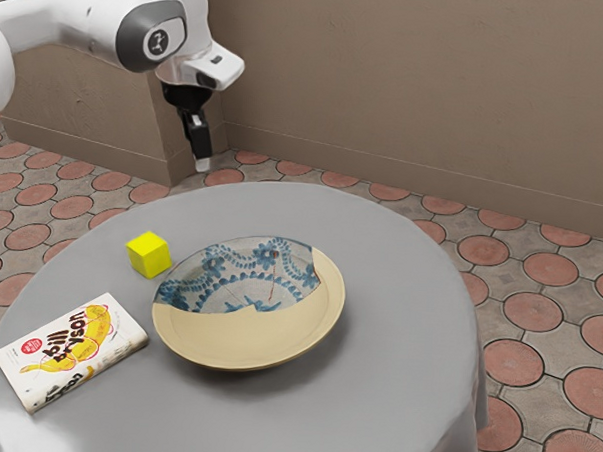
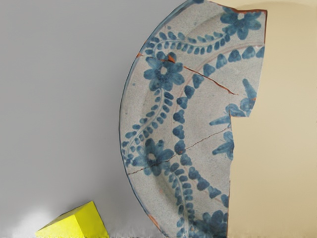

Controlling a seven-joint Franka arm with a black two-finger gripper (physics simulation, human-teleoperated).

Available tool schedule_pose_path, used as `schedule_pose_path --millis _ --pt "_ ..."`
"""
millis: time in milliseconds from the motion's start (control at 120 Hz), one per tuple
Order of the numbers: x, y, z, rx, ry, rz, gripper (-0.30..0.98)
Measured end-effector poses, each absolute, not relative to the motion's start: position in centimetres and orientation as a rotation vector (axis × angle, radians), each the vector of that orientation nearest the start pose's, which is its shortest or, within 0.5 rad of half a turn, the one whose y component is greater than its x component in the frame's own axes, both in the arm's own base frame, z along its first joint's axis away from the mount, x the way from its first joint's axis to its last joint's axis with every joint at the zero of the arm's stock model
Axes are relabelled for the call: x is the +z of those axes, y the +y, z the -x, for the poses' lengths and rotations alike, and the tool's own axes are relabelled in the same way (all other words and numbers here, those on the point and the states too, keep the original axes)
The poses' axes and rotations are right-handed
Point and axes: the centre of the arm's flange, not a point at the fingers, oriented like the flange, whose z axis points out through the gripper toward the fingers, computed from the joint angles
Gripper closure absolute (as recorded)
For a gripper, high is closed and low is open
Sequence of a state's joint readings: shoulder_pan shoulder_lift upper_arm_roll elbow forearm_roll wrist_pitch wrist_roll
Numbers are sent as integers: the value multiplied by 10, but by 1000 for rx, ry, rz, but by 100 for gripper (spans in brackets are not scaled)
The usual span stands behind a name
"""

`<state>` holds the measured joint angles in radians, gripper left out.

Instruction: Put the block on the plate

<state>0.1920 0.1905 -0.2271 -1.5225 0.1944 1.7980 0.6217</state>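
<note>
my pincer (image 1: 202, 165) is up in the air; whether apart or together, i can't tell. the block (image 1: 148, 255) sits on the table (image 1: 394, 390) near the plate (image 1: 266, 340), so grasping, lifting and placing all remain.

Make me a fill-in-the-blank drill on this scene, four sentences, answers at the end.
1. The block, not yet on the plate, is colored ____.
2. The painted flowers on the plate are ____.
3. In the exterior view, the book lies to the ____ of the plate.
4. The table has a ____ top, with no corners.

Missing words: yellow; blue; left; round.
</note>
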Motion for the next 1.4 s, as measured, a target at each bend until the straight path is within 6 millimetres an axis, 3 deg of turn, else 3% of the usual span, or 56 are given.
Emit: schedule_pose_path --millis 108,183,392,658,1025,1167,1400 --pt "557 13 -628 -40 999 2799 0" --pt "548 30 -630 -13 974 2812 0" --pt "480 93 -654 69 882 2873 0" --pt "398 178 -670 162 738 2965 0" --pt "317 226 -682 194 552 3119 0" --pt "300 244 -678 205 502 3137 0" --pt "275 251 -680 190 476 3147 0"
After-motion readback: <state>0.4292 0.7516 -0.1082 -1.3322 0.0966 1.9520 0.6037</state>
